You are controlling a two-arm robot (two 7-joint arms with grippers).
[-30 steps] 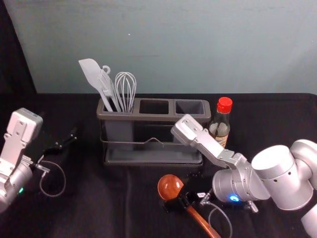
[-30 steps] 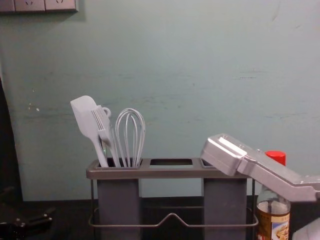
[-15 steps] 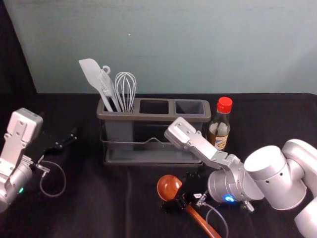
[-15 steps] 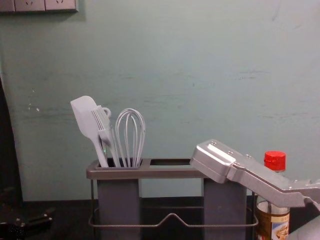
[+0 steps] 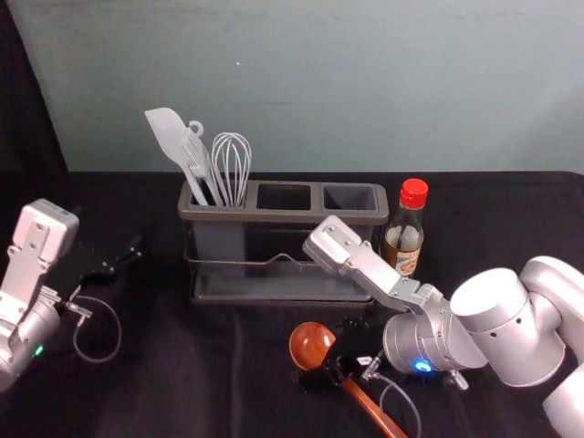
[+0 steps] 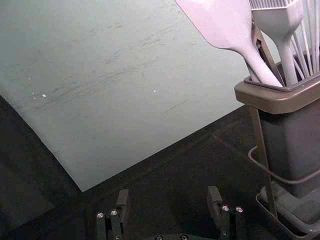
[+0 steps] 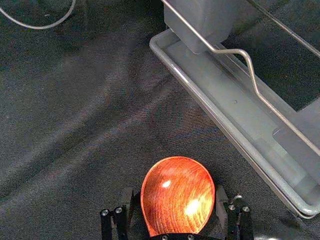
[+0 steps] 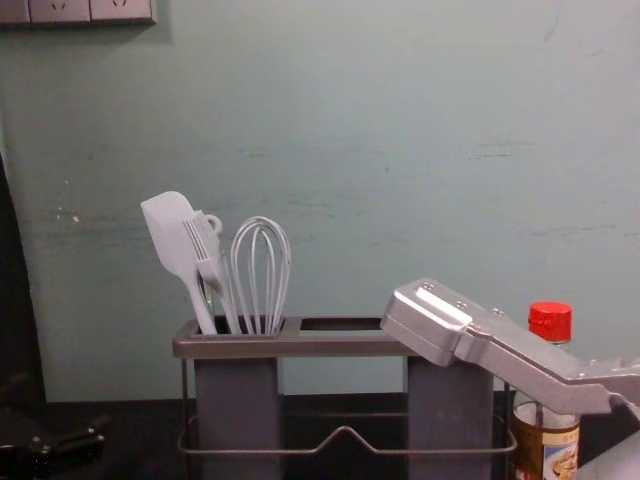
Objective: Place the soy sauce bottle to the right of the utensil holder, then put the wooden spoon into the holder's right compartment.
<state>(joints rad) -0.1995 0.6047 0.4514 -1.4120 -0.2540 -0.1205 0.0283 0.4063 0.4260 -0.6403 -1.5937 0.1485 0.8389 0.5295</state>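
**Right claw open around the wooden bowl, bottle upright beside the holder**

And here on the near side of the dark tabletop (image 5: 182, 383), the right claw (image 5: 330, 354) is down at the spoon (image 5: 310, 343), right where the bowl meets the handle! Its fingers stand wide apart, one on each side of the bowl, with no grip closed on it.

What a looker this spoon is: glossy, reddish-brown wood, the grain running in fine dark stripes, bright glints sitting on the round bowl. It lies in front of the holder (image 5: 274, 216), bowl toward the far left, the long handle slanting under the claw toward the near right.

Over to the bottle (image 5: 406, 239), upright just to the right of the holder! Bright red ribbed cap, clear glass at the shoulder, dark brown lower down, and a tan and yellow label (image 8: 560, 455) with a little picture on it. In the chest view, the silver right arm (image 8: 430, 320) cuts across in front of the bottle's neck.

The holder itself is grey-brown, with three compartments in a row. A pale spatula (image 5: 167, 132), a brush (image 5: 196, 155) and a whisk (image 5: 232, 164) fill the left one; the right compartment (image 5: 349, 197) shows its square opening beside the bottle.

And out on the left, well apart from the spoon, waits the left claw (image 5: 123, 260), fingers spread wide, holding nothing.
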